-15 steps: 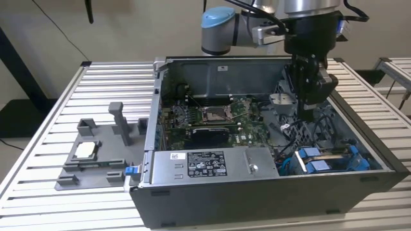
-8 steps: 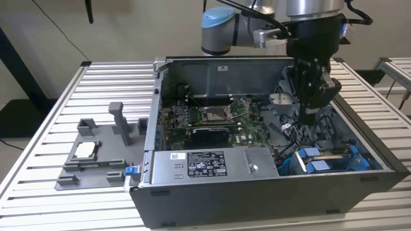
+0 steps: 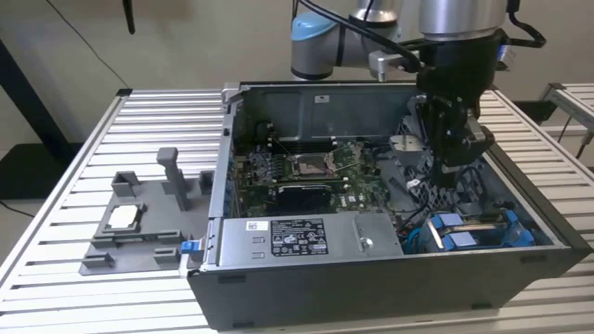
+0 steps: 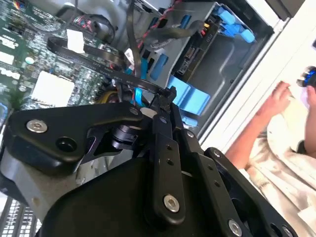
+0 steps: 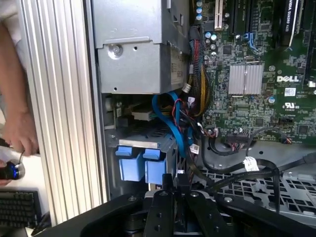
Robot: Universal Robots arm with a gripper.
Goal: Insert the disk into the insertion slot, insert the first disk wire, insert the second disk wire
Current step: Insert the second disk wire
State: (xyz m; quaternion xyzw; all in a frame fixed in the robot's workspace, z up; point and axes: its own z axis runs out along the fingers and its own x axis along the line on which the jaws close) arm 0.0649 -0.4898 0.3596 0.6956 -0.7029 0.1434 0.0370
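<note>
A: Blue carrier tabs (image 3: 460,233) sit in the insertion slot (image 3: 506,233) at the case's (image 3: 371,299) front corner on the exterior view's right, so the disk (image 5: 140,133) looks seated. Agree?

B: Agree, as a judgement. In the first wrist view the disk stands on edge in the bay, blue tabs facing the case wall. Step one reads as done.

A: Wires?

B: Can't confirm either is plugged. Blue data cable (image 5: 170,118) and a bundle of black and coloured leads (image 5: 195,98) run past the bay; the connector ends are hidden.

A: Hand state?

B: Hand (image 5: 176,183) sits inside the case, just beside the bay. Fingers are together; in the second wrist view a thin black cable (image 4: 98,61) runs right at the tips, but whether it's pinched I can't tell.

A: Obstructions?

B: Loose cables crowd the gap between bay and motherboard (image 3: 316,170). Silver power-supply box (image 3: 307,240) sits along the case's front edge next to the bay. Grey fixture (image 3: 139,223) stands on the tabletop (image 3: 74,292), well apart. A person's hand (image 4: 274,101) is outside the case wall.
</note>
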